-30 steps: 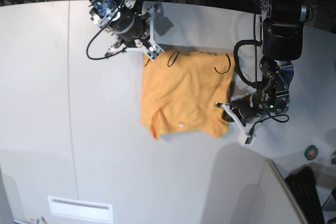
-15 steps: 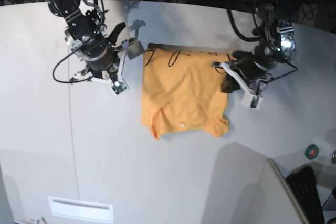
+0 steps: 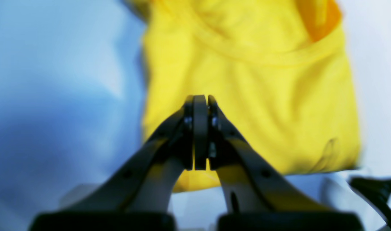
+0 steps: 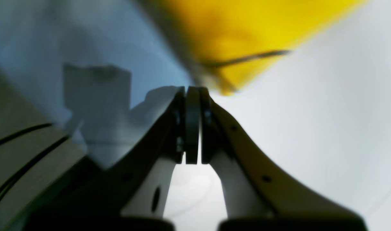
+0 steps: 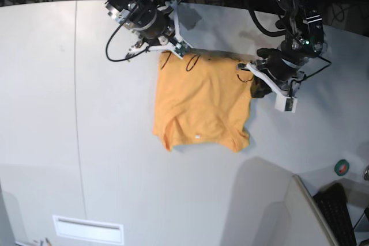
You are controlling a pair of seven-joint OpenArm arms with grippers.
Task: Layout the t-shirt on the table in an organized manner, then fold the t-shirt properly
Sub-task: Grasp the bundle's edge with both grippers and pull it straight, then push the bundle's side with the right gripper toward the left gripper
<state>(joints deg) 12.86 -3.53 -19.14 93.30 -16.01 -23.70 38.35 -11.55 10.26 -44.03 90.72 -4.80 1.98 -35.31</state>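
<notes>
Pincers, the left pincer [image 3: 200,106] and right pincer [image 4: 192,93], both clamped shut and empty, have returned to the t-shirt [image 5: 202,102] (far corners), suggesting another straightening pull.

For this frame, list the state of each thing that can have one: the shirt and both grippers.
Plain orange soft-fabric t-shirt: lying on the white table, partly folded, roughly rectangular, slightly rumpled at the near edge.
Left gripper: shut, nothing visibly between the jaws, at the shirt's edge.
Right gripper: shut, nothing visibly held, by a shirt corner.
</notes>
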